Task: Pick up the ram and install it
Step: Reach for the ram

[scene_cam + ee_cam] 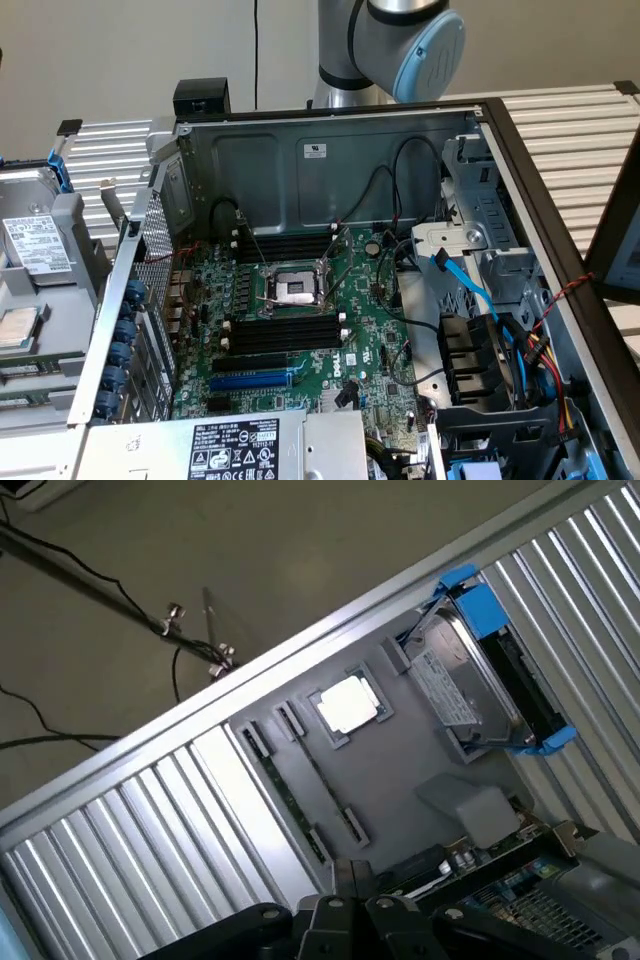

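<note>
At the exterior view's left, a grey tray (72,255) sits on the slatted tabletop (570,130), carrying a hard drive (35,245) and a bare processor (18,328). In the middle stands the open computer case (260,160) with its motherboard (375,350). The processor socket (295,290) lies between rows of black memory slots (285,332), and a blue expansion slot (250,380) is nearer the camera. The arm (400,40) rises behind the case. A blue cable (470,285) runs down at the right.

In the wrist view the hand (352,885) hangs over the tray, fingers closed together and holding nothing. The ram (285,792) stands on edge in a holder on the tray. Its nearer end is just beside the fingertips, and the rest runs away from the hand. I cannot tell if they touch.
</note>
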Motion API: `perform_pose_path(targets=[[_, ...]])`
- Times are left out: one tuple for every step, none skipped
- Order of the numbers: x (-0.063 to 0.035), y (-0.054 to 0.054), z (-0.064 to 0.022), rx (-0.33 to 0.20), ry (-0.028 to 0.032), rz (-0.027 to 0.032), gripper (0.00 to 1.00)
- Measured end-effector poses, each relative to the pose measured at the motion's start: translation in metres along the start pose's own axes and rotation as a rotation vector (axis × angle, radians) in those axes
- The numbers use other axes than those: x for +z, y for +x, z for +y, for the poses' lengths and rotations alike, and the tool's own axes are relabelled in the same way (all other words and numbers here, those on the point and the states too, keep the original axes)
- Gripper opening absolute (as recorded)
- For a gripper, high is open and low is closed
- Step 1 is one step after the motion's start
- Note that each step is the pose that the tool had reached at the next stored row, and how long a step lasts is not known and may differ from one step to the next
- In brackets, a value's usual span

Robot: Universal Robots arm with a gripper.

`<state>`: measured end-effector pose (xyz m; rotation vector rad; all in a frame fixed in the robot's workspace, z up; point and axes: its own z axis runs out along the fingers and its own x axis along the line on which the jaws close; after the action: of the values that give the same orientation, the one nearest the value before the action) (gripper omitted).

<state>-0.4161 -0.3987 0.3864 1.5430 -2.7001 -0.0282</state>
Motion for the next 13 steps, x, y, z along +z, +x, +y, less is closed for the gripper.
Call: perform_pose_path(targets=[[0.0001,0.0,0.0,-0.019,0.0004,0.0006,0.11],[0.0002,0.0,0.0,-0.038,0.0007,0.0012,0.11],[0.0003,0.0,0.0,-0.056,0.001,0.0017,0.11],[0.0004,0.0,0.0,-0.074,0.0014,0.0023,0.11],[0.0005,0.0,0.0,-0.092,0.0017,0.0029,0.11],[0.0006,0.0,0.0,-0.111,0.0021,0.0034,0.11],[0.0007,0.0,0.0,-0.129,0.0024,0.0039,0.11],[0.0008,0.0,0.0,-0.146,0.0027,0.0045,0.11],[0.0009,0.0,0.0,-0.164,0.003,0.0051,0.11],[0.001,0.0,0.0,-0.182,0.0034,0.0057,0.11],[0.0011,0.0,0.0,-0.201,0.0037,0.0063,0.11],[0.0012,0.0,0.0,-0.219,0.0041,0.0069,0.11],[0.0013,0.0,0.0,-0.237,0.0044,0.0074,0.11]])
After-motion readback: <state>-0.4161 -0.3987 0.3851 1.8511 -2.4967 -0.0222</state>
